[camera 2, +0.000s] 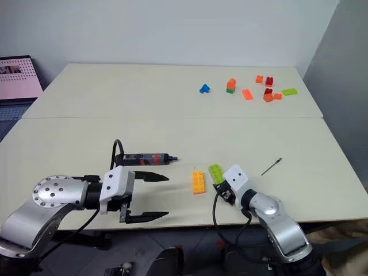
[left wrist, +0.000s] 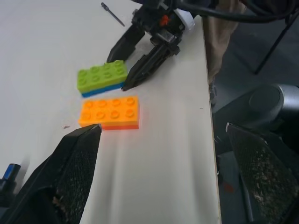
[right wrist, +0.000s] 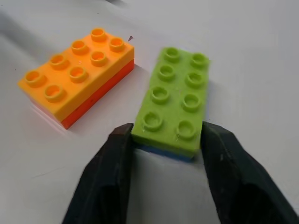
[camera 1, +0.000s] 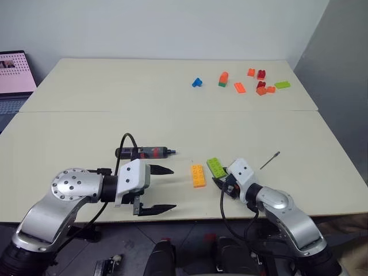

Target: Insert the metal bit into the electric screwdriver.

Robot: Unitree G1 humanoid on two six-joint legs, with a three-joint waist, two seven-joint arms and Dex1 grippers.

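Pale cream tabletop, made of two slabs meeting along a seam, stretched before a plain light wall, with a laptop showing a pink screen at its far left edge.

Taken as the landmark, the yellow-orange studded plastic brick with a red base lay near the table's front edge. Just beside it, on the right, sat a lime-green studded brick on a blue base. The right gripper had its two black fingers set against the near end of that green brick, one on each side, the jaws part closed around it; the brick rested flat on the table.

Left of the orange brick and a little farther back lay the slim black and dark grey electric screwdriver with a red band, flat on the table, its small bluish tip pointing toward the brick. The left gripper hovered to the left of the orange brick, at the table's front edge, its fingers spread wide and holding nothing.

Well to the right of the orange brick, beyond the green one, the thin dark grey metal bit lay loose on the table, apart from both grippers.

Far behind the orange brick, toward the back right, a scatter of small blue, orange, red and green blocks dotted the surface.
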